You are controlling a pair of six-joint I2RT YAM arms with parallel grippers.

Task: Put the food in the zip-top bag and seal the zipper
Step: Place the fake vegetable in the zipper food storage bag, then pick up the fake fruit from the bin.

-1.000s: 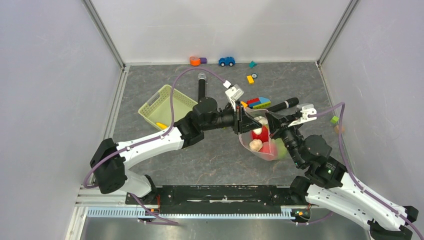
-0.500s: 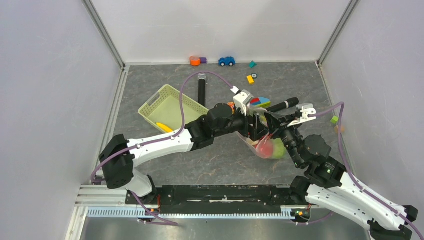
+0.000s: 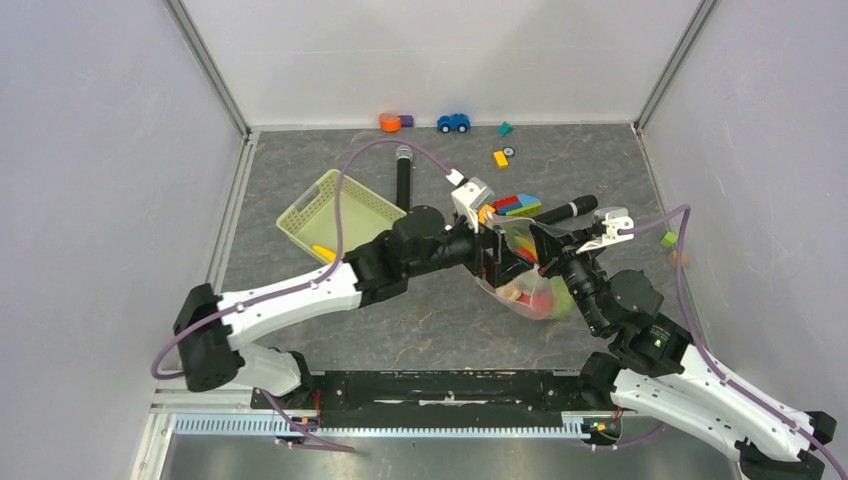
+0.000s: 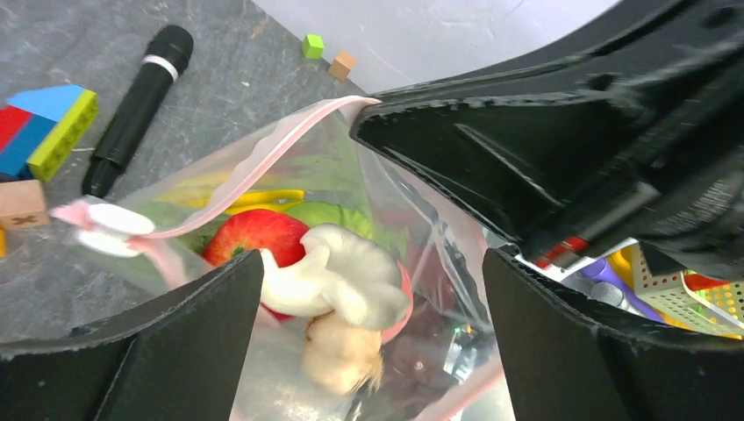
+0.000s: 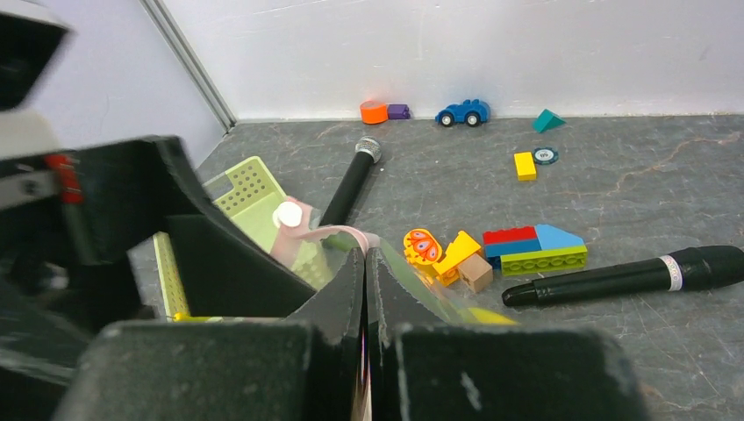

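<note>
Though earlier clenched, left gripper (image 4: 369,282) agape.

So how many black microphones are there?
2. One microphone lies by the green basket; the other microphone lies by the coloured blocks. More might be hidden.

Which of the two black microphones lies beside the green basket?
The microphone with the silver head, right of the basket. The other microphone, with a white ring, lies by the coloured blocks.

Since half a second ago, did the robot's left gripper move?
Yes. The left gripper opened and turned slightly, staying at the bag by the coloured building blocks.
</note>
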